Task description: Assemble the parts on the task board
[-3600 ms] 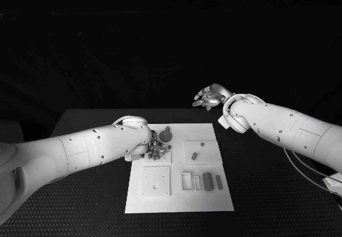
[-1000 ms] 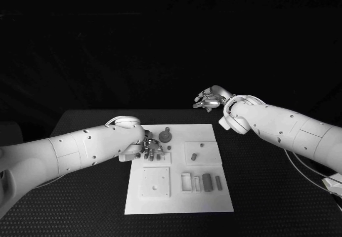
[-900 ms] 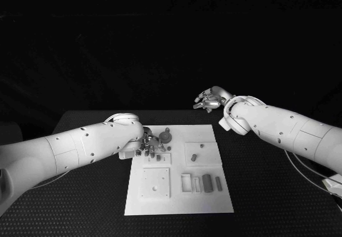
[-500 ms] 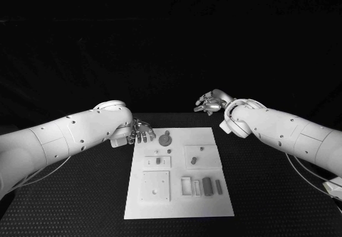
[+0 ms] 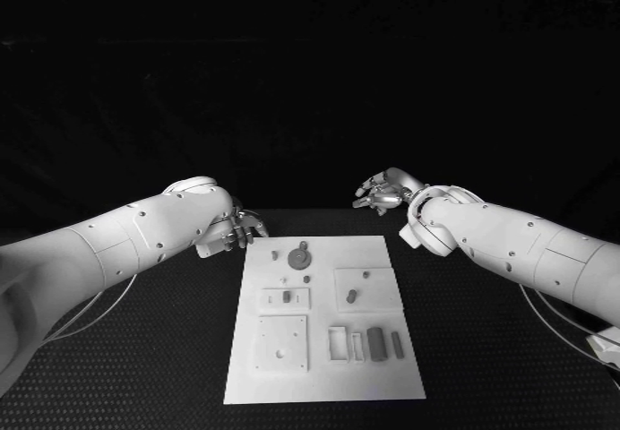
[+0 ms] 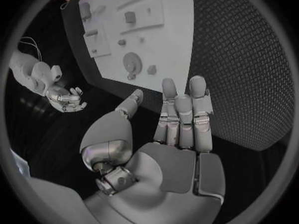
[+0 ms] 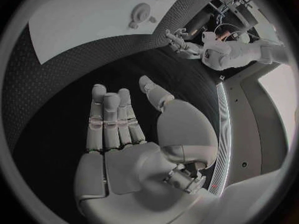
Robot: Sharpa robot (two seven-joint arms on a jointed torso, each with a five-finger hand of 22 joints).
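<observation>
Task board (image 5: 323, 358) lies nearer the head camera than both hands' part-open fingers (image 5: 245, 229).

We find no legible text, label, brand, number or sign in any view. The task board (image 5: 323, 318) and the parts (image 5: 374, 343) on it carry no markings that we can read, and neither do the white arm casings or the dark surface (image 5: 155, 358).
</observation>
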